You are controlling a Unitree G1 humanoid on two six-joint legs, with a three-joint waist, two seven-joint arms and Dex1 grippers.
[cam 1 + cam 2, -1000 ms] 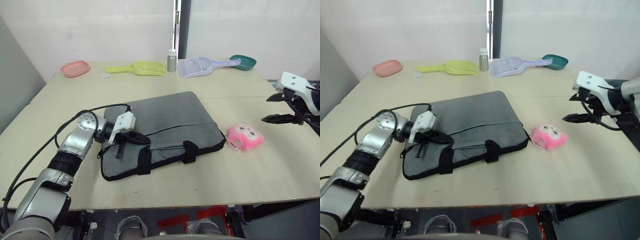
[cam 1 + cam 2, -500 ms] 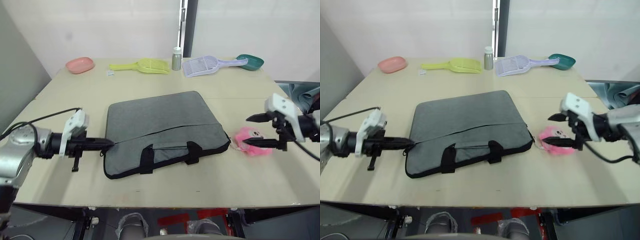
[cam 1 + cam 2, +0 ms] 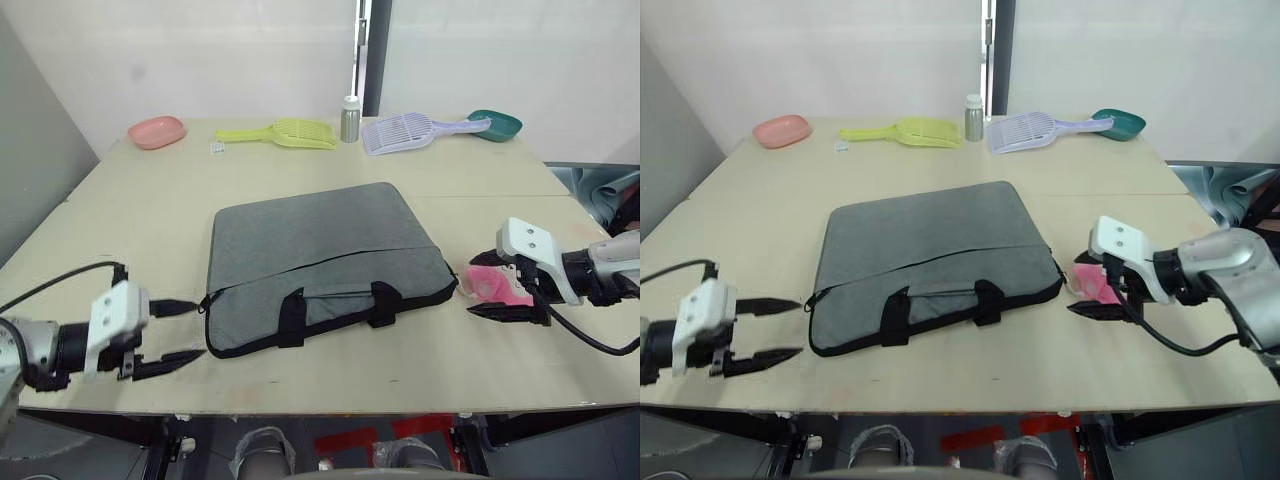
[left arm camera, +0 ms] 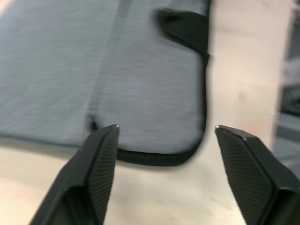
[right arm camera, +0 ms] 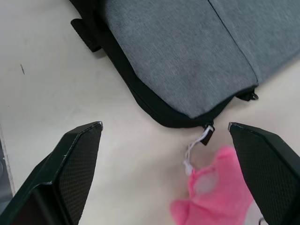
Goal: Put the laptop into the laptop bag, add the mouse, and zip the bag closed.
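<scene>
The grey laptop bag [image 3: 320, 260] lies flat in the middle of the table, its two black handles toward the front edge. A zip pull on a white cord [image 5: 197, 140] hangs at its right front corner. My left gripper [image 3: 195, 330] stands open just off the bag's left front corner, touching nothing; the left wrist view shows that corner [image 4: 187, 150] ahead of the spread fingers. My right gripper [image 3: 472, 288] is open at the bag's right front corner, its fingers on either side of the pink plush toy's near edge. The laptop and the mouse are out of view.
The pink plush toy [image 3: 497, 287] lies right of the bag. Along the far edge stand a pink dish [image 3: 156, 131], a yellow scoop [image 3: 280, 132], a metal bottle [image 3: 351, 120], a lilac scoop [image 3: 410, 130] and a green scoop [image 3: 497, 124].
My left gripper left the bag's left front corner, drew back toward the front left and opened. My right gripper came in from the right and dropped beside the pink toy.
</scene>
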